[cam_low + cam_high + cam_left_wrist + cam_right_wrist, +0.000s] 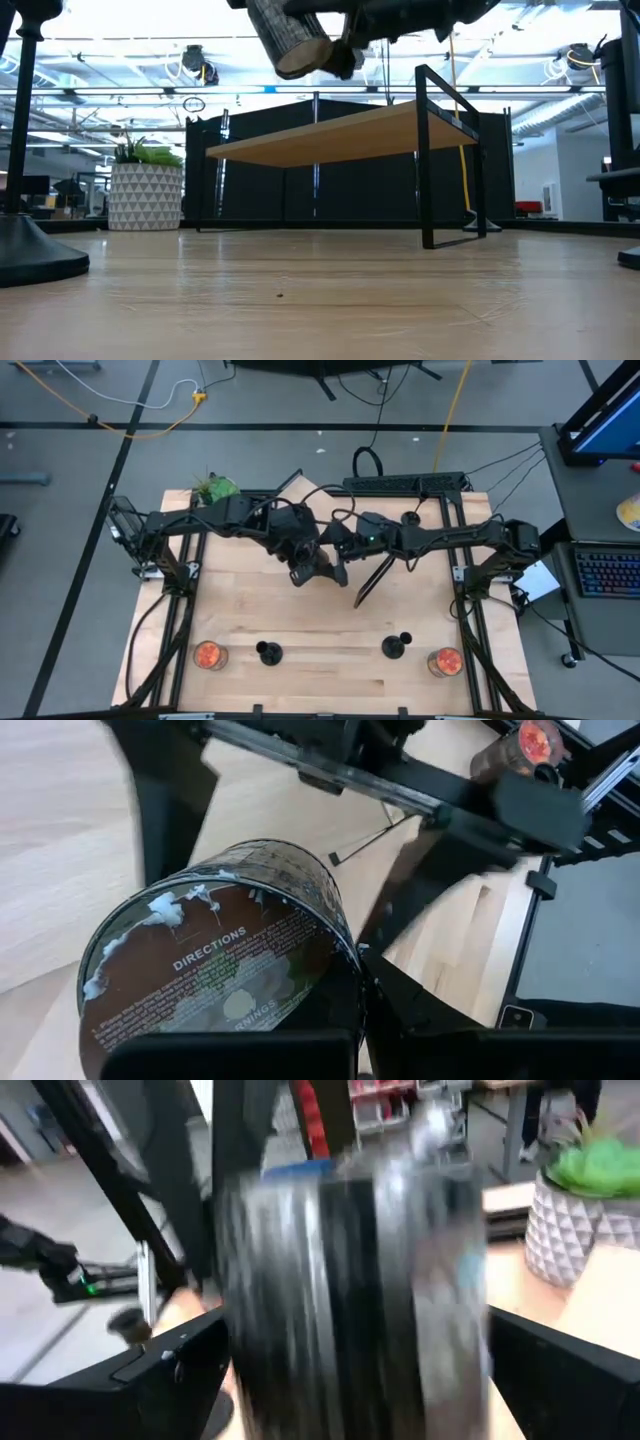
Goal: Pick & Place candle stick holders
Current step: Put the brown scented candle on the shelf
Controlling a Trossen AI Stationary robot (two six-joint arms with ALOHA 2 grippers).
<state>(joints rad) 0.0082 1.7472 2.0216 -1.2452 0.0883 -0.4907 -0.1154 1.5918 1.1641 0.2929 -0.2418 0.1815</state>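
Observation:
Two black candle stick holders [268, 653] [396, 647] stand on their round bases near the table's near edge; a third [410, 518] stands at the far edge. No gripper is near them. My left gripper [308, 565] is shut on a dark cylindrical can [220, 970] high above the table's middle, and the can also shows in the low view [292, 40]. My right gripper [340, 548] is open, and its fingers stand on either side of the same can [350, 1280]. My left gripper pinches the can's round side wall [330, 910] between its two fingers. The labelled end of the can [215, 975] faces the wrist camera. The can is lifted clear of the table and tilted. My right gripper: whether its fingers touch the can, I cannot tell.
Two jars with orange contents [208, 655] [445, 661] stand at the near corners. A potted plant [213, 487] stands at the far left. A thin black rod [370, 582] shows under the right arm. Black frame posts [470, 575] flank the table.

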